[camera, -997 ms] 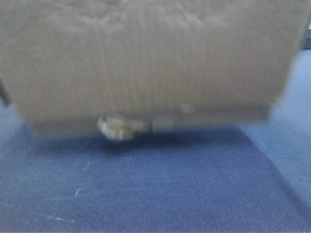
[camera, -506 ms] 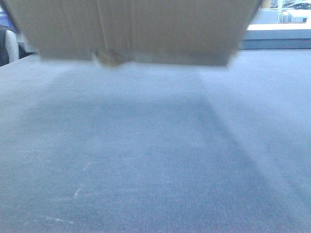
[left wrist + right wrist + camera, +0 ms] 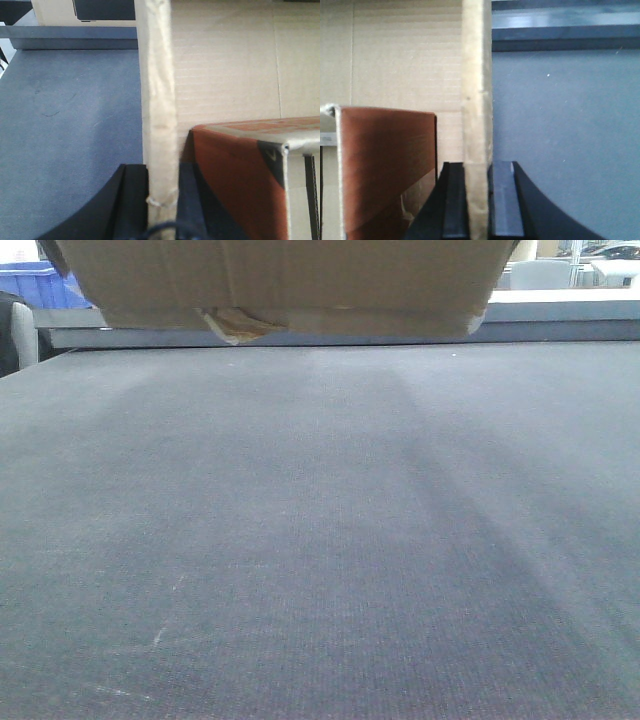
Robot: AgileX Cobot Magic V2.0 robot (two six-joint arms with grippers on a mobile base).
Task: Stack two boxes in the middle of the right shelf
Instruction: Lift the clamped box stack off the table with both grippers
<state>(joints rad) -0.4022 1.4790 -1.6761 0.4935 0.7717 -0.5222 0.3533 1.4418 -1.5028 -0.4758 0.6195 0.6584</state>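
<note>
Item: tan cardboard box, tuft of yellowish tape at its lower edge, held above the grey table and apart from it. Left gripper clamped on one upright side wall, right gripper clamped on the opposite wall, both above the table. The box holds a reddish-brown carton.

Work surface: broad, flat, dark grey-blue, finely woven texture; faint pale scratches at the near left, one thin dark curved mark in the left wrist view, and a soft darker band running from the far middle to the near right. Far edge: bordered by a lighter grey raised ledge. Cardboard box: over the far end, apparently not resting on the surface.
</note>
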